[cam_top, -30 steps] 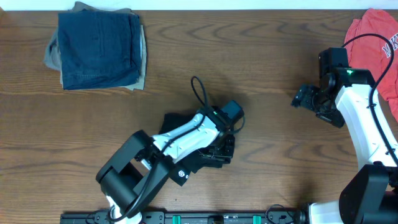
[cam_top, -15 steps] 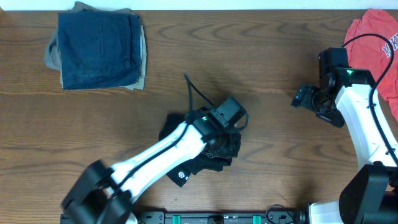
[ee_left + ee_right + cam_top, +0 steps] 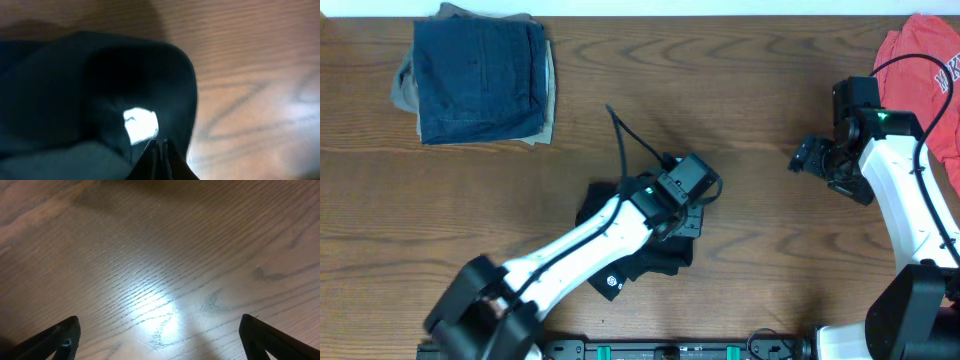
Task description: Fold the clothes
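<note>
So the black garment (image 3: 655, 262) sits a bit below the middle of the table (image 3: 750, 90), toward the front edge. It's bunched into a compact, crumpled lump, not spread out at all. It's soft, dark fabric, with a small round white logo (image 3: 612, 284) on its lower left corner. In the left wrist view the cloth (image 3: 75, 90) rises in a rounded hump with a bright white patch (image 3: 141, 125) on it, too blurry to read. The table is brown wood with strong grain and some glare in the right wrist view. A folded denim pile (image 3: 480, 80) with tan cloth under it sits in the far left corner, and a coral-red shirt (image 3: 920, 60) with lettering is at the far right edge, both well apart from the garment. The left arm stretches diagonally from the front left, lying right over the garment, with a black cable (image 3: 620, 140) looping up off its wrist. The left gripper (image 3: 159, 150) is clamped tight, with black fabric bunched right at its tips, so it looks like it's pinching a fold. The right arm is bent over on the right side near the red shirt, and the right gripper (image 3: 160, 337) hangs over bare wood, spread wide with nothing between its fingers (image 3: 55, 340).
</note>
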{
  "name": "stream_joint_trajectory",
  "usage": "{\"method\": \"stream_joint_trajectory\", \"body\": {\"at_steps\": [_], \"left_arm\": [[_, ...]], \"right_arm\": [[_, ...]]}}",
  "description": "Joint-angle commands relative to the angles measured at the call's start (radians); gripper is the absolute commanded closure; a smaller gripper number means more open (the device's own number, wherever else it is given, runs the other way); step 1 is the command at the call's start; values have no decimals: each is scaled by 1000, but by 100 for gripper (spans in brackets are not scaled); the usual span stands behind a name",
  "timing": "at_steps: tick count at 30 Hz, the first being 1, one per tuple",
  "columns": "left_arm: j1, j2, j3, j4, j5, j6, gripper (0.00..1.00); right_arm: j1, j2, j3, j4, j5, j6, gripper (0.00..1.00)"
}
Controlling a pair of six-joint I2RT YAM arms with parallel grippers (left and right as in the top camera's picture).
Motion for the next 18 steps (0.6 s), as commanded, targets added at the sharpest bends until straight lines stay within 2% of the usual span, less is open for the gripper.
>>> {"method": "stream_joint_trajectory", "body": {"at_steps": [1,8,12,15,18], "left_arm": [[-1,83,-3,60,10,-48,93],[-1,208,-3,220,34,-48,90],[-1,232,-3,217,46,-32,90],[-1,208,2,211,143,28,89],[-1,140,16,196,237,40,90]], "right_arm": [[-3,-1,4,-1,18,-7,1],[-3,-1,4,-1,18,-7,1],[-3,-1,4,-1,18,-7,1],[-3,-1,4,-1,18,-7,1],[-3,-1,4,-1,18,-7,1]]}}
